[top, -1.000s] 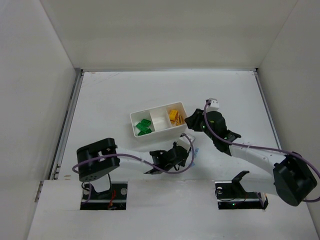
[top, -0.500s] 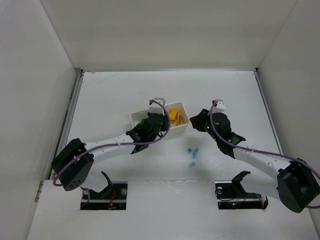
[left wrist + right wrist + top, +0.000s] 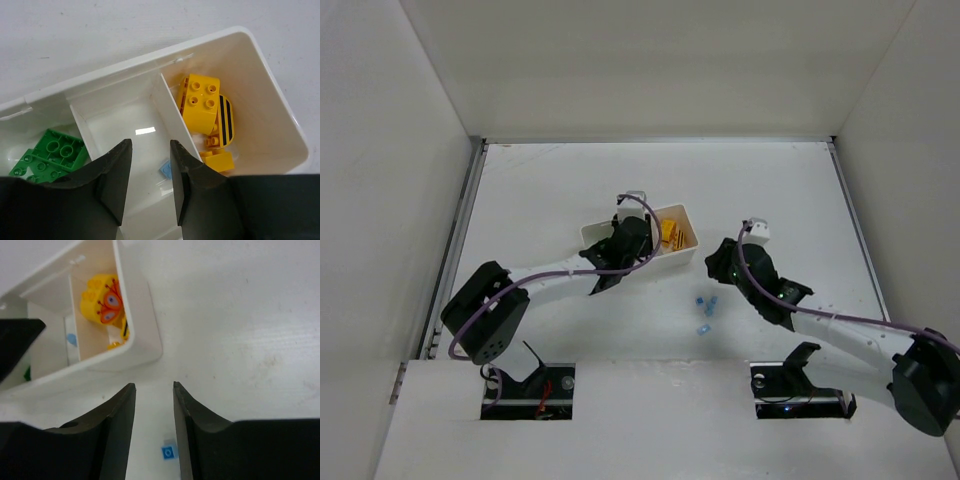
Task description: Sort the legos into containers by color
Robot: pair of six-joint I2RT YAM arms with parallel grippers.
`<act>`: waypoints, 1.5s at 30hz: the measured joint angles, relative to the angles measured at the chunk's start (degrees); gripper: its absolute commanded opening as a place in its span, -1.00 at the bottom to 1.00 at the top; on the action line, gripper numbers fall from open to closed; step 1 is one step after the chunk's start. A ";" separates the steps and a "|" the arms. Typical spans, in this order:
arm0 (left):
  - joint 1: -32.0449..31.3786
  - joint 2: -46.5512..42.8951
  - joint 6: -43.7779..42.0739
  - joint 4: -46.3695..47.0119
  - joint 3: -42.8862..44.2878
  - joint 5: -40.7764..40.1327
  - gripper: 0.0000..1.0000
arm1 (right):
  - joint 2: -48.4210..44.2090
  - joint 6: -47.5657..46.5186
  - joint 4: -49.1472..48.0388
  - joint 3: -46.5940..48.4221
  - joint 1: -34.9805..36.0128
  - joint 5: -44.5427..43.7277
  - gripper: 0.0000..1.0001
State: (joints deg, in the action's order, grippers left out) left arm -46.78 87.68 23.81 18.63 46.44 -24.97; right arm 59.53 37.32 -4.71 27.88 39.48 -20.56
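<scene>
The white three-compartment tray sits mid-table. My left gripper hovers open over it. In the left wrist view the open gripper straddles the middle compartment, where one pale blue lego lies. Green legos fill the left compartment and yellow legos the right. My right gripper is open and empty, right of the tray. In the right wrist view the gripper is above a blue lego on the table. Four loose blue legos lie near the tray's front.
White walls enclose the table on the left, back and right. The tray's right end with yellow legos lies just beyond my right fingers. Both arm bases stand at the near edge.
My left gripper went from the table beside the blue legos up to the tray and now hangs open over it. My right gripper drew back from the tray toward the loose blue legos.
</scene>
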 measured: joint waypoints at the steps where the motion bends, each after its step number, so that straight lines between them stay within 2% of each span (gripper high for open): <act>1: -0.11 0.00 -0.02 0.00 0.00 -0.11 -0.33 | -0.61 0.81 1.81 -0.52 0.96 -1.03 -0.22; 5: -2.03 -0.17 -0.04 -0.11 0.00 -0.55 -0.35 | -1.42 4.74 8.37 -1.84 3.41 -3.89 -0.25; 8: -5.77 -0.68 0.00 -0.24 -0.04 -0.61 -0.35 | -0.46 7.39 11.93 -2.27 4.63 -5.14 -0.19; 14: -14.93 -1.60 0.50 -0.31 -0.57 -1.22 -0.35 | 4.22 11.34 16.22 -2.25 7.85 -6.03 -0.19; 20: -18.82 -1.60 3.34 2.51 -2.08 -1.51 -0.35 | 5.42 14.21 18.71 -1.99 8.70 -6.23 -0.25; 27: -19.28 -1.77 4.96 6.16 -4.26 -3.02 -0.35 | 9.01 16.06 20.59 -0.44 9.68 -6.47 -0.43; 32: -16.41 -4.13 3.82 6.27 -7.19 -3.87 -0.39 | 10.75 16.79 20.81 0.59 9.73 -6.49 -0.59; 38: -9.75 -7.69 1.16 3.85 -11.91 -5.51 -0.33 | 10.10 17.53 20.76 0.59 10.43 -6.86 -0.63; 45: -10.49 -17.22 -1.09 0.79 -12.90 -6.16 -0.31 | 2.23 17.05 21.99 0.85 11.82 -9.07 -0.64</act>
State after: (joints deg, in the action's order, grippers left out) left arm -57.28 70.46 22.72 19.42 33.54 -31.14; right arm 61.76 54.37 17.28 28.73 51.31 -29.63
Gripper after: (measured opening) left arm 0.342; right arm 0.208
